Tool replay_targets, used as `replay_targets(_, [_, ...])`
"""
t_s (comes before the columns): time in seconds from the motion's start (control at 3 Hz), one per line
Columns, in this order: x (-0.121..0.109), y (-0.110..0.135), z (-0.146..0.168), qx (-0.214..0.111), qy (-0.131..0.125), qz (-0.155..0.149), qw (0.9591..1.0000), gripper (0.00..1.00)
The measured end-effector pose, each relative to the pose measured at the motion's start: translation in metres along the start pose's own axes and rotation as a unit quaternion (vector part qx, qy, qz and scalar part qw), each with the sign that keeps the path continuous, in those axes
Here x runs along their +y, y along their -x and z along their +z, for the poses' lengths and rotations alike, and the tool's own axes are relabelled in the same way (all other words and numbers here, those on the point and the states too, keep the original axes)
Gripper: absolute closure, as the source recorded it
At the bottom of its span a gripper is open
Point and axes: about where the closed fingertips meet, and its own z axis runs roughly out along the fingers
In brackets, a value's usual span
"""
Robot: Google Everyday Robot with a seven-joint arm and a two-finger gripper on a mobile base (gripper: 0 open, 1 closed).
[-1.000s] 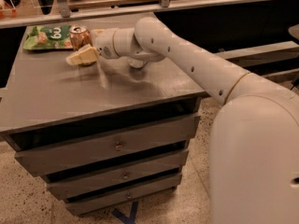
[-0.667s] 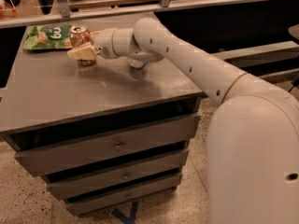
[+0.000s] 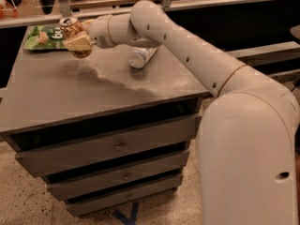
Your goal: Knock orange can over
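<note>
We find the gripper [image 3: 78, 43] at the far left corner of the worktop [image 3: 70, 97], holding the orange can [image 3: 70, 27] just off the surface, tilted with its silver top leaning toward the green snack bag [image 3: 43, 36] just beside it. The jaws are closed around the can. A clear bottle [image 3: 140, 56] lies on its side beneath the arm

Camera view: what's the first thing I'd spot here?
The big white robot arm stretching over the grey cabinet, filling the right side. Its end effector sits at the far left corner, holding the orange can just off the surface, beside a green snack bag. A clear bottle lies under the arm.
</note>
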Motion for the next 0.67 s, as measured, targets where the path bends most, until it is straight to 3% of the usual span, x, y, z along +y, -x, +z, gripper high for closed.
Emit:
replay_targets(0.33, [-0.004, 0.04, -0.023, 0.062, 0.016, -0.04, 0.9971, 1.0])
replay_targets(0.67, [-0.004, 0.055, -0.047, 0.152, 0.029, -0.083, 0.9845, 1.0])
